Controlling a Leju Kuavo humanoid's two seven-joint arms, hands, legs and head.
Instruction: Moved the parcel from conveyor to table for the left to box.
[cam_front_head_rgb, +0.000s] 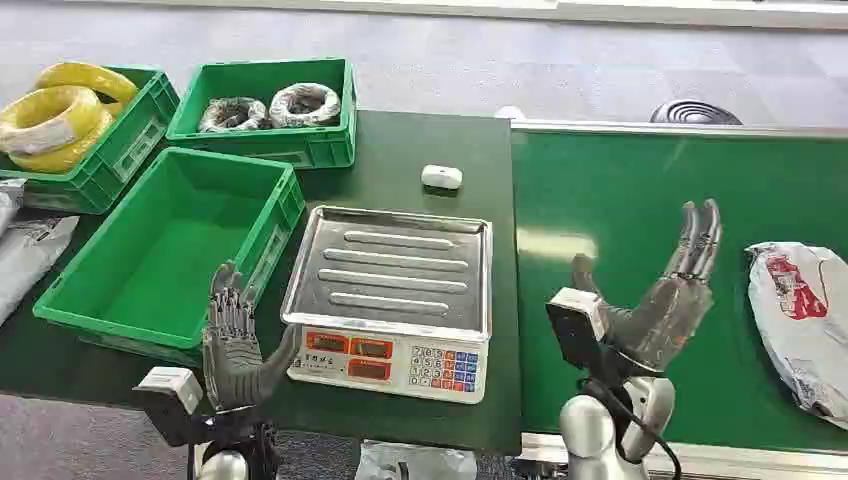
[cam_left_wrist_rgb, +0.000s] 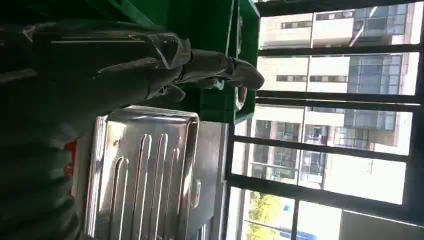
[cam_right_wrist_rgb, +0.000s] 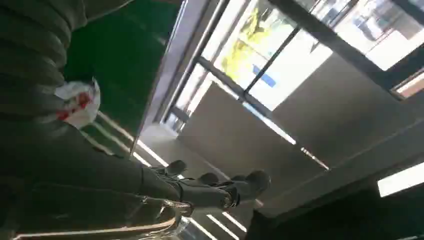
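Observation:
A grey and white parcel with red print (cam_front_head_rgb: 803, 315) lies on the green conveyor belt (cam_front_head_rgb: 640, 190) at the far right; a bit of it (cam_right_wrist_rgb: 79, 102) appears in the right wrist view. My right hand (cam_front_head_rgb: 660, 300) is raised over the belt left of the parcel, fingers straight and apart, holding nothing. My left hand (cam_front_head_rgb: 235, 340) is raised near the front edge of the dark green table (cam_front_head_rgb: 420, 150), between the empty green box (cam_front_head_rgb: 170, 250) and the scale (cam_front_head_rgb: 395, 290), also spread and empty. The left wrist view looks past my fingers (cam_left_wrist_rgb: 220, 70) at the scale's steel tray (cam_left_wrist_rgb: 145, 170).
At the back left stand a green crate with yellow coils (cam_front_head_rgb: 75, 125) and another with wrapped grey coils (cam_front_head_rgb: 265, 105). A small white device (cam_front_head_rgb: 441, 176) lies behind the scale. Grey bags (cam_front_head_rgb: 25, 250) lie at the far left.

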